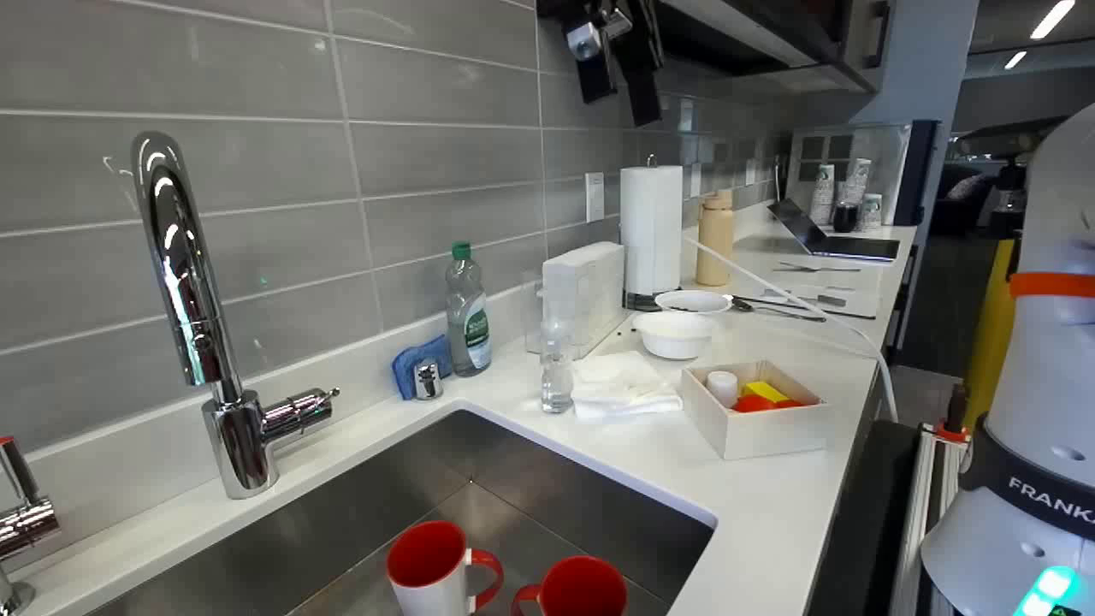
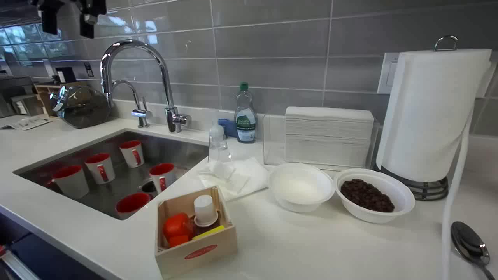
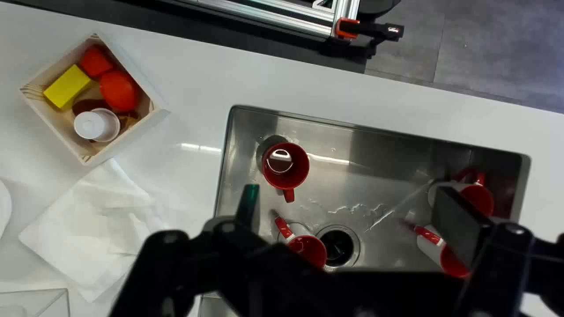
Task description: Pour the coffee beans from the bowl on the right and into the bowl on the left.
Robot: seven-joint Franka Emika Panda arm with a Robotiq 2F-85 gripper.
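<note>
Two white bowls stand side by side on the counter. The left bowl (image 2: 300,188) holds no beans that I can see; it also shows in an exterior view (image 1: 676,338). The right bowl (image 2: 362,215) holds dark coffee beans (image 2: 366,195); it shows behind the left bowl in an exterior view (image 1: 695,299). A white rim, likely the left bowl (image 3: 3,204), is cut off at the wrist view's left edge. My gripper (image 3: 354,211) is open and empty, high above the sink and away from both bowls. It shows in both exterior views (image 1: 623,107) (image 2: 68,33).
The sink (image 2: 128,177) holds several red-and-white mugs. A wooden box (image 2: 196,249) with small items, paper napkins (image 2: 233,179) and a clear bottle stand between sink and bowls. A napkin holder, paper towel roll (image 2: 432,116), white cable (image 2: 453,202) and spoons (image 2: 470,243) surround the bowls.
</note>
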